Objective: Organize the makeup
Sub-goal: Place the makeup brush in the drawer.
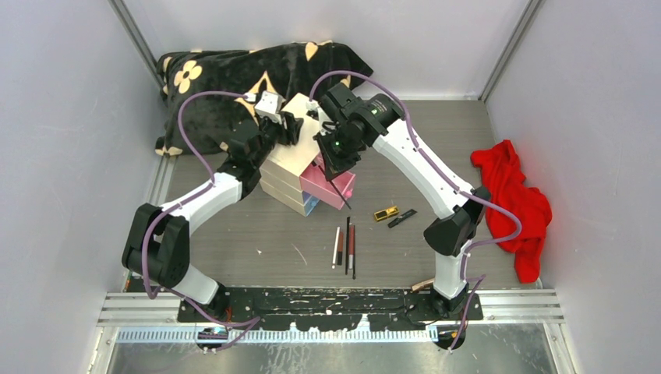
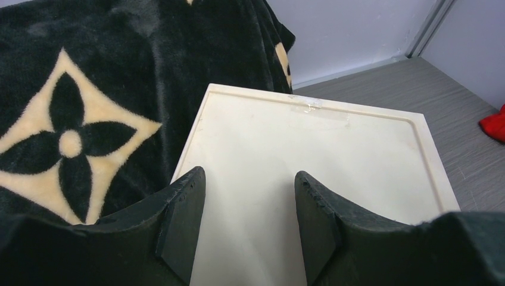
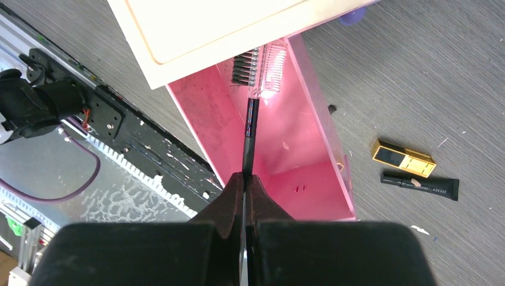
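Over the pink drawer [image 3: 321, 119], our right gripper [image 3: 245, 176] is clamped on a thin black brush [image 3: 250, 119] whose bristled end reaches into it; our left gripper [image 2: 250, 179] hangs jaws apart, empty, above the box [image 2: 309, 155]. We judge the job barely started: no other piece shows in the drawer, and the pencils [image 1: 347, 245], gold tube [image 3: 404, 158] and black tube [image 3: 420, 185] lie loose on the table [image 1: 234, 234].
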You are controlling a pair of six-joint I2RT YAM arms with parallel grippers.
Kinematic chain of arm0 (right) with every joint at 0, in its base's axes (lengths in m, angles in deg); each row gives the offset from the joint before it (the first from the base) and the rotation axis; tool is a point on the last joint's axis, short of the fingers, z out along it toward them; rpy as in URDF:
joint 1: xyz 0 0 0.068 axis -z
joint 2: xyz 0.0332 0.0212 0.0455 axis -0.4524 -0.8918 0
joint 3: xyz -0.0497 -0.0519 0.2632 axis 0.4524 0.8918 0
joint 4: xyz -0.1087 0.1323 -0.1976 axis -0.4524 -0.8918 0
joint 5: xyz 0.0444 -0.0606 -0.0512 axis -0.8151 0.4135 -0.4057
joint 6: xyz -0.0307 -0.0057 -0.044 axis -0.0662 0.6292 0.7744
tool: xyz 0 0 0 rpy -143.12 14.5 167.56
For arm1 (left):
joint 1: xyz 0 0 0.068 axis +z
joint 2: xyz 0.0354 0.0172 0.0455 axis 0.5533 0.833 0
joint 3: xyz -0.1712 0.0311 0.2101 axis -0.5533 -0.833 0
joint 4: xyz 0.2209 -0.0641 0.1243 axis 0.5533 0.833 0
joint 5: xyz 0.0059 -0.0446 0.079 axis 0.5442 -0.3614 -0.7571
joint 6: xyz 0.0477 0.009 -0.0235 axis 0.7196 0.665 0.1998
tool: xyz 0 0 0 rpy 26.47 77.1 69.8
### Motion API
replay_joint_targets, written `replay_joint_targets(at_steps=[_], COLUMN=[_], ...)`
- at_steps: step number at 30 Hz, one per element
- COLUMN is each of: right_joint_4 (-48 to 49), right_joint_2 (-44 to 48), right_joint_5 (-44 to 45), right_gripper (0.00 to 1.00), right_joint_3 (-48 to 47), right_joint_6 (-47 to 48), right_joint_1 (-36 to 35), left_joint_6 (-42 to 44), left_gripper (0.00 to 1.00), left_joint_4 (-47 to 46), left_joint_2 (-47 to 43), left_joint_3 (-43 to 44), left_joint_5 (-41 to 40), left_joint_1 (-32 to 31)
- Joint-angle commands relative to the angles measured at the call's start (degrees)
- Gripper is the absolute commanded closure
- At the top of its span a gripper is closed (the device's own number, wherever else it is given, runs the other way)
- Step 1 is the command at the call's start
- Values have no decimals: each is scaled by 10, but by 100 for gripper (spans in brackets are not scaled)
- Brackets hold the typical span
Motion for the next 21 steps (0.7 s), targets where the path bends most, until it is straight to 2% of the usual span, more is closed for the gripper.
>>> replay_joint_targets(at_steps=[1, 12, 17, 21], right_joint_4=[3, 6, 8, 7], right_joint_2=[-6, -23, -23, -21], right_joint_5=[-11, -9, 1, 14], right_gripper=[99, 98, 84, 78], right_joint_3=[-31, -41, -54, -58], right_joint_6=[1, 4, 10, 11], right_joint_1=[-3, -3, -2, -3], left_joint_6=[-65, -67, -66, -68], left_gripper=[42, 42, 42, 42], left_joint_4=[228, 226, 227, 226], left_joint_2=[55, 54, 55, 58], left_joint_3=[-65, -67, -66, -66], left_joint_5=[-22, -19, -20, -19], left_joint_1=[14, 15, 15, 16])
